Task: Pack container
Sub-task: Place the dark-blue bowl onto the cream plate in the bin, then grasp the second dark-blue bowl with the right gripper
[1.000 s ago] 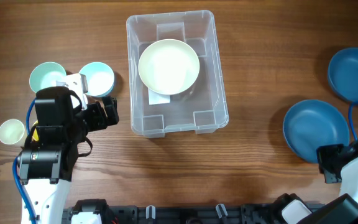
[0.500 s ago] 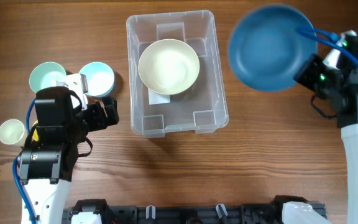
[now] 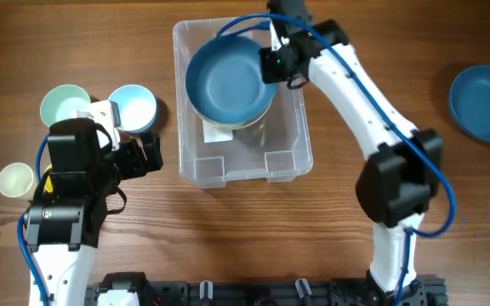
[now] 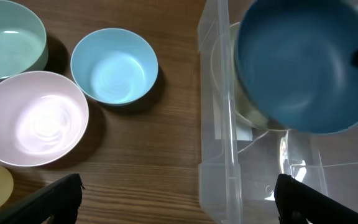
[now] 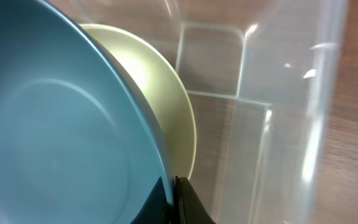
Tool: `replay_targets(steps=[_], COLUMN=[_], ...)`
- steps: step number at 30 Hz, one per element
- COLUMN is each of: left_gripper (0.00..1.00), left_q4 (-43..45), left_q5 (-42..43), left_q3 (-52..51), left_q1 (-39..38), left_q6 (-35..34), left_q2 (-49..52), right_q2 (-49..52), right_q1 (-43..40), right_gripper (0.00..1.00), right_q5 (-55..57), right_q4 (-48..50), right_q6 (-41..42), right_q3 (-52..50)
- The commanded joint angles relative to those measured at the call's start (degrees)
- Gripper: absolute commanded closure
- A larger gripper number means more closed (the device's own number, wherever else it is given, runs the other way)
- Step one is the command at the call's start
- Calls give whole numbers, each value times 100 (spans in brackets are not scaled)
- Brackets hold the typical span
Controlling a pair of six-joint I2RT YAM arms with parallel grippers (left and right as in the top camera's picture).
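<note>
Here, blue bowl (image 3: 228, 81) over container (image 3: 247, 163) by the far edge.
Rim pinched by right gripper (image 3: 272, 61); left gripper (image 3: 153, 153) spread by the left edge.

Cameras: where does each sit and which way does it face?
Overhead: above the table, facing down; both arms, right gripper holding the blue dish at the container.
Left wrist: down past the open left gripper onto a light blue bowl and the container.
Right wrist: close on the blue dish, cream bowl behind, fingertips at bottom.
Shared: dish and container.
</note>
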Motion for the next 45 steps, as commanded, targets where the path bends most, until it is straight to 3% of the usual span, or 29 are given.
replay_targets(steps=[1,2,7,10,13,18,24,30,36,38,39,43,45], left_gripper=[0,0,0,0,0,0,0,0,0,0,0,0,0], left_q4=[-2,-2,-4,-48,-96,-103,-107,-109,-107,-105,-105,-105,-105], left_q5=[-15,-15,-15,-15,-15,-15,-15,-15,-11,-11,-11,-13,-13], left_q3=[111,111,111,111,111,111,111,111,111,111,111,111,111], left_q1=[-15,-15,-15,-15,-15,-15,-15,-15,-15,-15,-15,-15,-15], left_q6=[-52,-52,-52,-52,-52,-52,-52,-52,-55,-55,-55,-55,-55], left_q2=[-7,-7,-7,-7,-7,-7,-7,-7,-7,-7,-7,-7,-7], right_q2=[-37,-76,-1023,-2149,-2367,-1899,-1222,-501,221,256,254,254,254], right_q1=[35,35,-262,-1582,-3226,-5480,-6251,-6299,-6295,-6295,-6295,-6295,-6293], right_gripper=[71,63,55,36,29,1,1,1,1,11,22,45,62], right_q5=[48,50,531,881,623,-428,-400,-374,-227,-225,-232,-297,-297], right_q4=[144,170,31,-496,-1344,-1589,-590,673,1123,1137,1137,966,822], right_q6=[-66,-68,374,1604,2734,3104,3119,3143,3145,3143,3141,3064,3060], right_q3=[160,160,164,162,157,-669,-1698,-2354,-2363,-2363,-2363,-2363,-2363])
